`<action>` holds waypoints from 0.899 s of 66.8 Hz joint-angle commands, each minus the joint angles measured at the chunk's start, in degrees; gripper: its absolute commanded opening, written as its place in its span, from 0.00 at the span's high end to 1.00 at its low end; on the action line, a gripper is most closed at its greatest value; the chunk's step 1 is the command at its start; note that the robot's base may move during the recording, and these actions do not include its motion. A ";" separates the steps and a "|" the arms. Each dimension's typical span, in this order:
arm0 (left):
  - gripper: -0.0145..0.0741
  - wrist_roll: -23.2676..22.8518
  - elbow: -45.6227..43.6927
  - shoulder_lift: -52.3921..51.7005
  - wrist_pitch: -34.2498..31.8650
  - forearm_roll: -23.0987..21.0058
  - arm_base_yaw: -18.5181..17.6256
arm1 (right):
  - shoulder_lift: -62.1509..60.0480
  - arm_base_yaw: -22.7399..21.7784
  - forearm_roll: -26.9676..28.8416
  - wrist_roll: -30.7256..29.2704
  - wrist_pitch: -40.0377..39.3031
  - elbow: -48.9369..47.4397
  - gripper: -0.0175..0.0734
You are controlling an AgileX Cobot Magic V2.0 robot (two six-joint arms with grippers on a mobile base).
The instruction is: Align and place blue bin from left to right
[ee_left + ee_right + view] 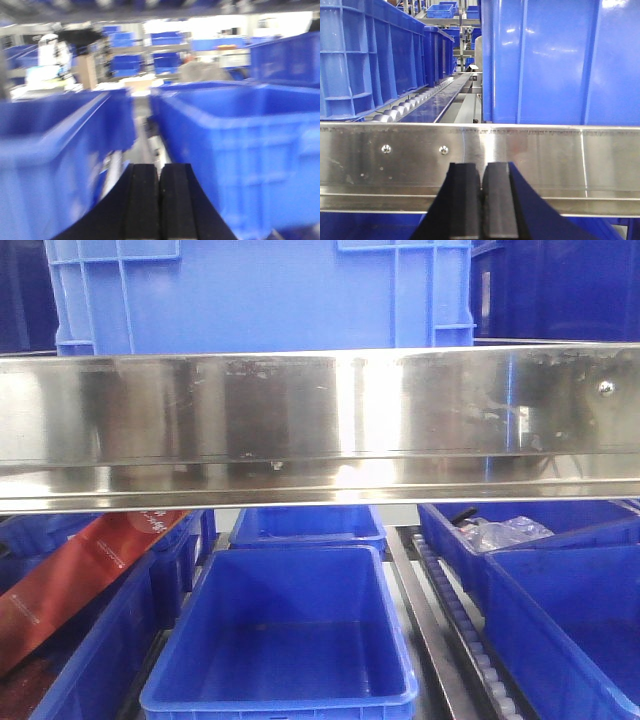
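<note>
The blue bin (260,295) stands on the upper shelf behind a steel rail (320,420); it is a ribbed crate with boxed corners. No gripper shows in the front view. In the right wrist view my right gripper (481,165) is shut and empty, just in front of the steel rail (545,150). Behind that rail a flat-panelled blue crate (560,60) rises at the right and a ribbed blue crate (370,55) at the left. My left gripper (160,167) is shut and empty, pointing into the gap between two blurred blue containers (235,150).
A darker blue crate (560,290) sits right of the bin. On the lower level stand smooth blue tubs (290,640), one holding a red plastic bag, another clear bags (505,532). A roller track (415,102) runs between the upper crates.
</note>
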 commanded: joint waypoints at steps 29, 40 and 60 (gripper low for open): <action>0.96 0.58 24.35 -16.84 -8.75 -4.18 3.19 | -0.25 -0.30 0.22 0.33 -0.84 0.00 0.88; 0.96 0.58 26.14 -18.33 -10.42 -3.38 3.19 | -0.25 -0.30 0.22 0.33 -0.84 0.00 0.88; 0.96 -2.37 26.14 -18.33 -9.57 -1.83 3.19 | -0.25 -0.30 0.22 0.33 -0.84 0.00 0.88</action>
